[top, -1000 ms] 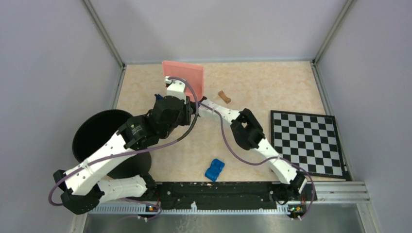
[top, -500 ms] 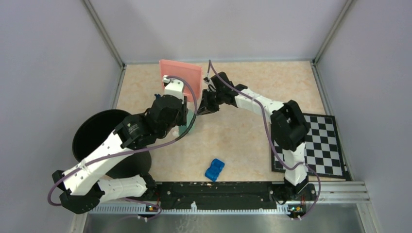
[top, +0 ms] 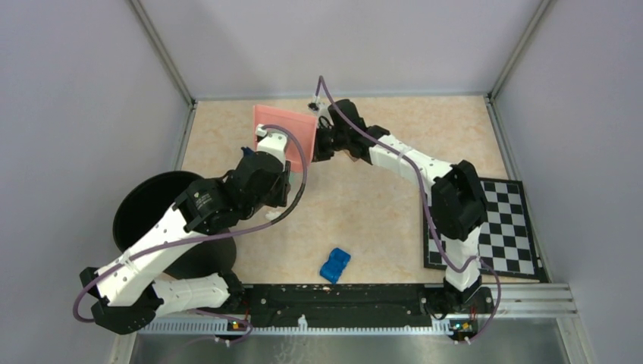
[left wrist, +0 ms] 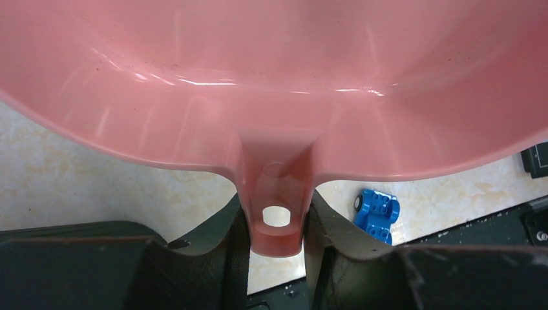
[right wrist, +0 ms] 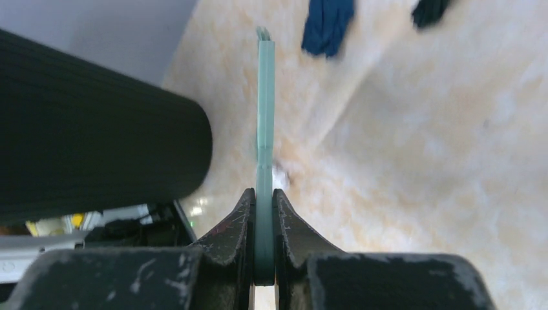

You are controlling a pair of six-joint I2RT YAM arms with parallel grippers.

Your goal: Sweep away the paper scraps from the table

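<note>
1. The left gripper [left wrist: 276, 227] is clamped on the handle of the pink dustpan [left wrist: 271, 77], at the far side of the table [top: 379, 220].
2. The right gripper [right wrist: 263, 197] pinches a thin green card [right wrist: 265, 116], just beside the dustpan.
3. Dark blue and black scraps [right wrist: 328, 19] lie on the table beyond the card, so the sweeping looks unfinished.

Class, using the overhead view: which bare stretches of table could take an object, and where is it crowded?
Free: the far-right table between right arm, back wall and chequered board; the middle, between left arm, right arm and blue toy. Crowded: back centre, where the left gripper holds the pink dustpan beside the right gripper with its teal blade.
</note>
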